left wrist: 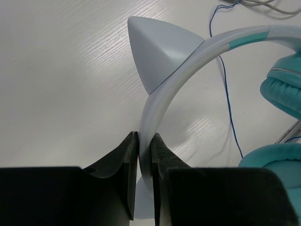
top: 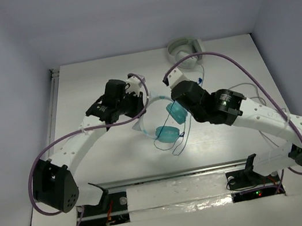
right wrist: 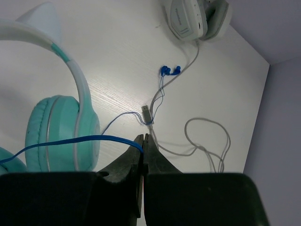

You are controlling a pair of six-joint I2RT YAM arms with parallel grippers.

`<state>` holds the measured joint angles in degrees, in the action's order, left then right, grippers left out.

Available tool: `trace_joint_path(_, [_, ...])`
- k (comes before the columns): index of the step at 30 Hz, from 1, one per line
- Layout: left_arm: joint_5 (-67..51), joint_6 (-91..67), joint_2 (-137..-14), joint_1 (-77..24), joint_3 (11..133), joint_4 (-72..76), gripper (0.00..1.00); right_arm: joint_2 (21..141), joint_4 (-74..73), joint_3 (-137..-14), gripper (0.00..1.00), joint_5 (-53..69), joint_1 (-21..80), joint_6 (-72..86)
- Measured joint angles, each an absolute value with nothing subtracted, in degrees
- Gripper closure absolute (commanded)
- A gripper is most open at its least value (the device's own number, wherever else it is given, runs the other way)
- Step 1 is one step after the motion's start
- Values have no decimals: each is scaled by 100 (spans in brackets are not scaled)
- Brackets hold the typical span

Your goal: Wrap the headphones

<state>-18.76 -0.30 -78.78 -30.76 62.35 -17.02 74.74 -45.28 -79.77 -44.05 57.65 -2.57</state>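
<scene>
left wrist: left gripper clamps the headphones by headband.

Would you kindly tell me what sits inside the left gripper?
The left gripper is shut on the headphones at the pale headband; the band's clamped faces are hidden by the fingers.

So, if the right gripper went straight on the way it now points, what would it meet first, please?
Possibly the small silver plug ahead of the right gripper, which pinches the blue cable; the grey-white headphones lie further along. Depth is unclear, so it might pass over the plug.
</scene>
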Motion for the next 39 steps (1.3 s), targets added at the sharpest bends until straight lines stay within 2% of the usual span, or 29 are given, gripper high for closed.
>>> trace_joint_path(9, [-1385, -19, -7579, -3074, 6235, -1712, 100, 7430, -4934, -7966, 100, -4460, 5741, 126])
trace_joint_path(12, [-1555, -1, -7509, -3065, 6235, -1697, 100, 7437, -4875, -7966, 100, -4484, 5699, 108])
trace_joint_path(27, [-2891, 10, -7509, -3070, 6235, -1653, 100, 7697, -3089, -7476, 100, -4539, 5061, -395])
trace_joint_path(39, [-3142, -497, -7393, -2530, 6241, -1347, 100, 6772, -2220, -6639, 100, -4145, 4838, 698])
